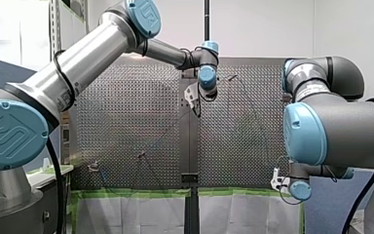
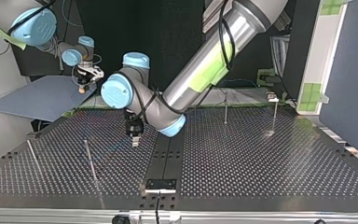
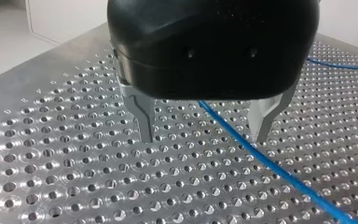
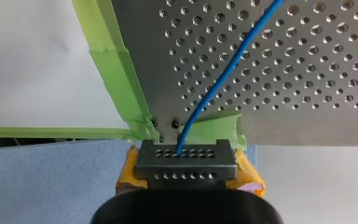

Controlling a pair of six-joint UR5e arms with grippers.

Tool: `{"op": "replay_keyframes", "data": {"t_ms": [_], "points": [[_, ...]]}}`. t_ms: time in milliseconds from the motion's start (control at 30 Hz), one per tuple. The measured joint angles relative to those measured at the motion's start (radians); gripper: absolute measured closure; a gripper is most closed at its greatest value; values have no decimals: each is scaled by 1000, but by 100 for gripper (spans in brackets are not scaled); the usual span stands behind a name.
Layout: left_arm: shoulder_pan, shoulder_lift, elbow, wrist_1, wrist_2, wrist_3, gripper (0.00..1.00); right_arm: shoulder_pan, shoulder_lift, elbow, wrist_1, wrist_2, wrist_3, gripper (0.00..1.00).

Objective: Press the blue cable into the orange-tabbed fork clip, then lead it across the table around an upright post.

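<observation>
Blue cable [image 3: 261, 156]: light, floppy. Left gripper [image 3: 204, 137] jaws open astride it, pinch there; right gripper [image 4: 186, 161], 10 o'clock top view, clamps it.

A thin blue cable [image 3: 289, 172] runs straight and diagonally over the perforated bench [image 3: 74, 186], one end entering a black perforated block [image 4: 185, 161]. A slim upright post [image 2: 225, 107] stands well apart.

Bright, even light glints off the hole rims of the perforated table [image 3: 51, 186] ahead of my left gripper [image 3: 204, 136], whose metal fingers [image 3: 143, 114] cast only faint shadows
</observation>
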Motion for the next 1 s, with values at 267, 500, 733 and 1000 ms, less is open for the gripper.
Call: {"op": "replay_keyframes", "data": {"t_ms": [267, 500, 733, 1000], "points": [[-22, 12, 0, -13, -14, 22, 0, 2, 0, 0, 1, 0, 0, 100], [-54, 33, 0, -29, -28, 35, 0, 3, 0, 0, 3, 0, 2, 100], [-116, 74, 0, -45, -33, 59, 0, 4, 0, 0, 3, 0, 3, 100], [-136, 97, 0, -37, 4, 127, 0, 3, 0, 0, 2, 0, 13, 100]]}}
